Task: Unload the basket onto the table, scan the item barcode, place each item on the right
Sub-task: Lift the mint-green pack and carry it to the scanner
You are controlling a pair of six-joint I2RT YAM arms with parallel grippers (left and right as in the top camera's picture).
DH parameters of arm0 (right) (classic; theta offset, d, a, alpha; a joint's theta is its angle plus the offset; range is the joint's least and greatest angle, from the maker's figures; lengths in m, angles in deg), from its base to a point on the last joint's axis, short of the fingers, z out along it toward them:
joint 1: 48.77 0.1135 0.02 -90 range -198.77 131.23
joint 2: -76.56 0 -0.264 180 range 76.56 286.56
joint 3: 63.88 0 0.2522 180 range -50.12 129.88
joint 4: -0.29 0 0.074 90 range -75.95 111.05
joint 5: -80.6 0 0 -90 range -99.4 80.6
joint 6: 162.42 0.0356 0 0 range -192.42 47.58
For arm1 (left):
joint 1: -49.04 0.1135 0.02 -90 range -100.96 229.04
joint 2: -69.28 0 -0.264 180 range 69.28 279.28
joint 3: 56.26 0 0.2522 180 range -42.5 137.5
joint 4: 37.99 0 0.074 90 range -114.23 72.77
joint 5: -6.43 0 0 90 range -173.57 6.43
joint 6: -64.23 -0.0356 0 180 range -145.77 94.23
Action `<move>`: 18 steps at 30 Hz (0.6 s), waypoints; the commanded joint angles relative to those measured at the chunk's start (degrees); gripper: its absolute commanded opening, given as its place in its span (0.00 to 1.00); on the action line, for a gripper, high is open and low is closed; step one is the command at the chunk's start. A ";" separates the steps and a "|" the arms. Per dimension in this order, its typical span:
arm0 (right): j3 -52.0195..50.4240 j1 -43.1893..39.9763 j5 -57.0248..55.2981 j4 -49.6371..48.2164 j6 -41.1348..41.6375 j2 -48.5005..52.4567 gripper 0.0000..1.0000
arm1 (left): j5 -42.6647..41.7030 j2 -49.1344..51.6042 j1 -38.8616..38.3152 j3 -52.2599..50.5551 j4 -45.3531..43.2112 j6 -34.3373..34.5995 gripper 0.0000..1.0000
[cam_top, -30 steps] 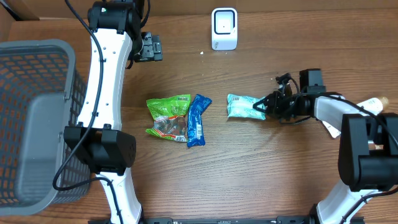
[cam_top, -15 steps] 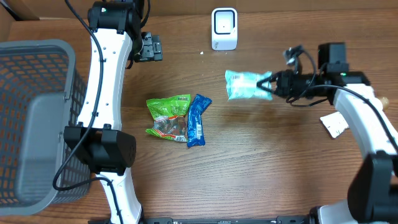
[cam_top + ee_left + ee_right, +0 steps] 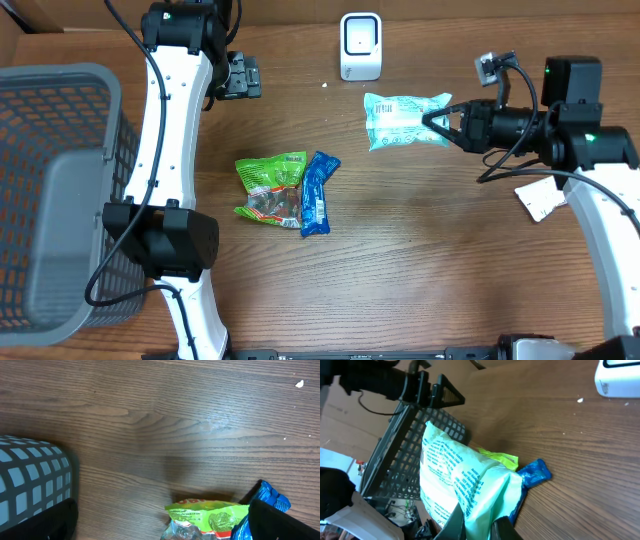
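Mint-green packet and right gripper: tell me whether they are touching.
Touching. The right wrist view shows the right gripper with its jaws shut on the lower edge of the mint-green packet.

We see a pale mint plastic packet (image 3: pixel 405 120) with teal lettering, a bright green crinkled snack bag (image 3: pixel 270 187) with red accents, a glossy blue foil wrapper (image 3: pixel 318 192) with white markings, a white plastic scanner (image 3: pixel 360 45), a grey grid-walled plastic basket (image 3: pixel 60 190), and a brown wood-grain surface (image 3: pixel 420 260).

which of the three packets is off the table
The pale mint packet, pinched at its end by the right gripper; the green packet and blue packet lie on the table.
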 commanded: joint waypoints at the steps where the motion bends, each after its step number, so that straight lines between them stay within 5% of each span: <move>1: 1.57 -0.13 1.57 -0.33 -0.68 -2.40 0.04 | 0.52 -0.94 -0.37 1.25 -0.04 -0.04 1.00; 12: 1.57 0.83 -3.23 -0.48 -0.57 -2.38 0.04 | 0.52 -0.94 -0.37 1.25 -0.04 -0.04 1.00; 18: 1.53 9.01 -35.93 -2.19 7.78 -2.25 0.04 | 0.52 -0.94 -0.37 1.25 -0.04 -0.07 1.00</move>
